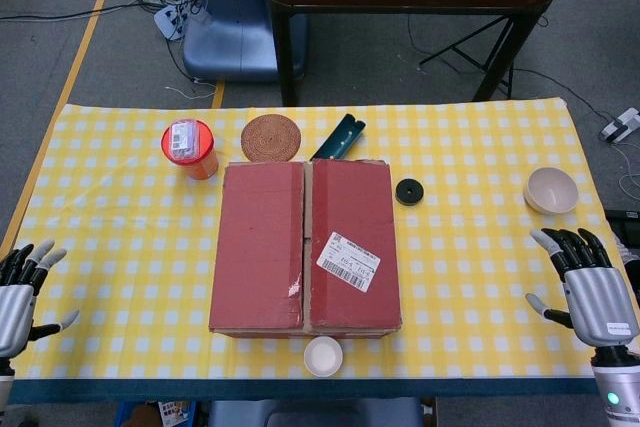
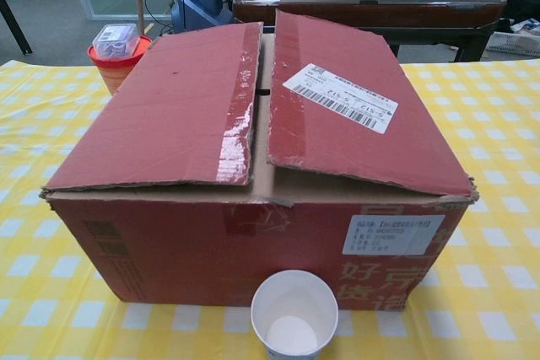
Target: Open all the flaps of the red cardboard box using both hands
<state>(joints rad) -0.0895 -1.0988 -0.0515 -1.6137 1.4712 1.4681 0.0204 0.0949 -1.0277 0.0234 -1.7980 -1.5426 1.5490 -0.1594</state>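
Observation:
The red cardboard box [image 1: 305, 245] sits mid-table with both long top flaps folded down; a narrow seam runs between them. In the chest view the box [image 2: 253, 233] fills the frame, its left flap [image 2: 169, 107] and right flap [image 2: 354, 115] lying nearly flat, the right one bearing a white barcode label. My left hand [image 1: 20, 287] hovers at the table's left edge, fingers spread, holding nothing. My right hand [image 1: 590, 292] hovers near the right edge, fingers apart and empty. Neither hand touches the box, and neither shows in the chest view.
A white paper cup [image 1: 323, 356] stands just in front of the box. Behind it are a red bucket with a clear plastic box on top, a round woven coaster [image 1: 271, 138] and a dark green object [image 1: 340, 137]. A black disc [image 1: 408, 191] and a beige bowl [image 1: 551, 190] lie to the right.

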